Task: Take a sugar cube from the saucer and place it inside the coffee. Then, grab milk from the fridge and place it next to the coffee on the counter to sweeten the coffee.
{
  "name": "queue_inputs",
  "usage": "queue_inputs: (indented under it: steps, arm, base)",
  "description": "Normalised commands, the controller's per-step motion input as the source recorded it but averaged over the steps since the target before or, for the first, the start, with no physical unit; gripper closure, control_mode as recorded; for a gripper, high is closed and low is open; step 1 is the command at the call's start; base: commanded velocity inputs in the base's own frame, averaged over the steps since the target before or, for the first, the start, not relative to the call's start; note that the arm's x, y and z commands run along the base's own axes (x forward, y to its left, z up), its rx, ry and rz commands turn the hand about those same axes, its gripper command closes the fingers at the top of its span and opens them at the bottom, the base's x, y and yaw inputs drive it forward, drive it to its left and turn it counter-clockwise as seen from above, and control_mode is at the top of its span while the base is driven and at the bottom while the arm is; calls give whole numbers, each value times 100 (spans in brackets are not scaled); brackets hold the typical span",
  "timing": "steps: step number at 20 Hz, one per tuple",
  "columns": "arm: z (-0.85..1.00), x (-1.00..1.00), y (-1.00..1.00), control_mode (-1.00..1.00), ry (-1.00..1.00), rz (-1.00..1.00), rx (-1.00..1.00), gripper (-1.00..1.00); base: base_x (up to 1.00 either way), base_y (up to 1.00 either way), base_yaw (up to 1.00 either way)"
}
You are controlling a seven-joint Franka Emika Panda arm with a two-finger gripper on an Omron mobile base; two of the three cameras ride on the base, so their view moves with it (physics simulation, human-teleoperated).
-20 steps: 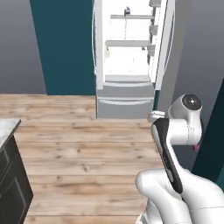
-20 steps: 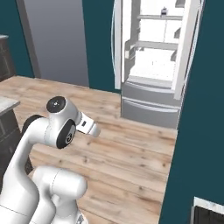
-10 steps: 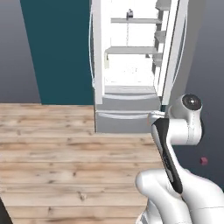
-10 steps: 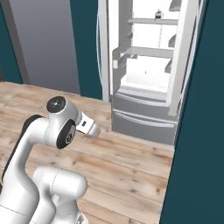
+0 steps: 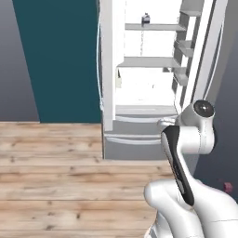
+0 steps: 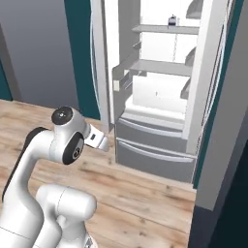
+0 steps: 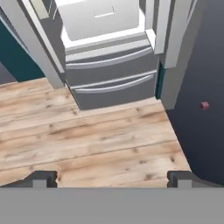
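The fridge stands open straight ahead, white shelves above and two grey drawers below. On its top shelf sits a small carton, the milk. My arm is folded up close to the base. In the hand view my gripper points down at the wooden floor in front of the fridge drawers; its two dark fingertips stand wide apart, open, with nothing between them. The sugar cube, saucer, coffee and counter are out of view.
Wooden floor stretches between the base and the fridge. The fridge doors hang open on both sides. A teal wall is left of it. A small red cube lies by the dark area on the right.
The base has driven toward the fridge, which is now larger in both base views and more centred in the right one; the counter corner has left view. The arm's pose and open jaws are unchanged.
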Motion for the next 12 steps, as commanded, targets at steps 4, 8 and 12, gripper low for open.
queue_inputs:
  steps: [4, 8, 12]
  arm:
    - [0, 0, 0, 100, 0, 0, 0, -100]
    - [0, 0, 0, 100, 0, 0, 0, -100]
    - [0, 0, 0, 100, 0, 0, 0, -100]
  base:
    - [100, 1, 0]
    - [100, 0, 0]
    - [100, 0, 0]
